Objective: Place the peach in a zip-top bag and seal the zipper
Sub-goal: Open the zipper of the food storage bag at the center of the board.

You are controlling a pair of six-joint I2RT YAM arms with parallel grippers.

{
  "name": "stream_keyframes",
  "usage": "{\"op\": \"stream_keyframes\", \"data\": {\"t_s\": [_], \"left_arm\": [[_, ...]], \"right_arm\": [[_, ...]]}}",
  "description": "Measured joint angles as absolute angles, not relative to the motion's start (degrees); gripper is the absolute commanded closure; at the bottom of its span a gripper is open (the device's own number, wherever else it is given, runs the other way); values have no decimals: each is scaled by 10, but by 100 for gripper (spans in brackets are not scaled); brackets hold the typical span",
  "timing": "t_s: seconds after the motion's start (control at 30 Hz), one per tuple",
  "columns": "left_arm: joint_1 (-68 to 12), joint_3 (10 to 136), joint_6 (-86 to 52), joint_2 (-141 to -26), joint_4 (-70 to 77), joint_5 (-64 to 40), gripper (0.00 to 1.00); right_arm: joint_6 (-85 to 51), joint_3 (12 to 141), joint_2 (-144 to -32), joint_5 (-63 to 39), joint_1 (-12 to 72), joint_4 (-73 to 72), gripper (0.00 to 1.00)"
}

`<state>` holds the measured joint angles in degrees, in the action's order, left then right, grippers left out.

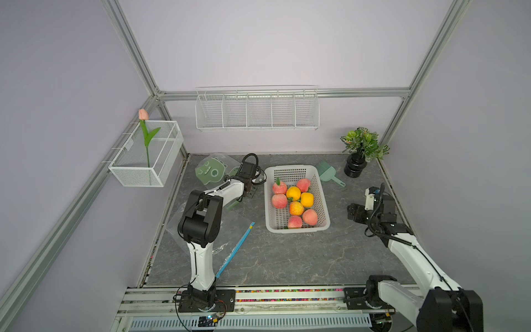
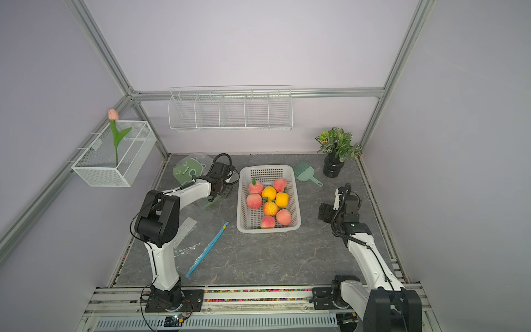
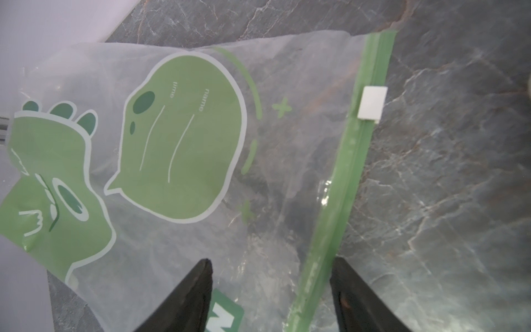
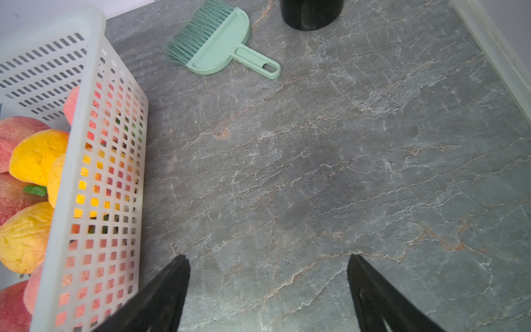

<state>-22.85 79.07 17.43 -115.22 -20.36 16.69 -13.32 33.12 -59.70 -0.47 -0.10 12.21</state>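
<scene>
Since every one of the peaches [image 1: 279,200] lies in the white basket [image 1: 298,228] at the middle of the desk [image 1: 287,258], and no bag holds fruit, the task appears to be at its very start. A bag has to be opened, a peach lifted out and put in, and the zipper run shut. The left hand [image 3: 271,260] hangs over the green-zipped bag [image 3: 184,138] at the far left, just left of the basket, its fingers apart and clamped on nothing. The likely step in hand is taking hold of that bag's mouth. The right hand [image 4: 267,256] waits to the right of the basket, fingers spread wide over bare desk, holding nothing. Both top views give the whole layout, including a second, blue-zipped bag [image 2: 201,235] lying flat at the near left beneath the left arm, which neither wrist view takes in. In those views, though, the left wrist hides how the fingers meet the bag. The left wrist view supplies that: the green zipper [image 3: 353,161] runs between the two fingers, and its white slider [image 3: 372,103] sits on the strip beyond them, though whether the mouth is open cannot be told. The right wrist view shows fruit through the basket's side holes, with a green brush [image 4: 221,49] and a black pot [image 4: 311,14] beyond.
</scene>
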Motion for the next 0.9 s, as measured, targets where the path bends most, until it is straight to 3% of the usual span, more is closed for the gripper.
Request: {"op": "stream_keyframes", "data": {"t_s": [0.2, 0.37, 0.63, 0.73, 0.9], "left_arm": [[-229, 806, 178, -1160, -217, 176, 43], [-229, 825, 182, -1178, -218, 192, 64], [-229, 841, 189, -1203, -222, 223, 65], [-229, 852, 193, -1209, -219, 243, 70], [-229, 861, 204, -1218, -212, 262, 88]], "right_arm": [[-133, 336, -597, -4, -1, 124, 11], [-133, 338, -597, -4, -1, 126, 11], [-133, 339, -597, -2, -1, 131, 11], [-133, 339, -597, -2, -1, 133, 11], [-133, 339, -597, -3, -1, 138, 11]]}}
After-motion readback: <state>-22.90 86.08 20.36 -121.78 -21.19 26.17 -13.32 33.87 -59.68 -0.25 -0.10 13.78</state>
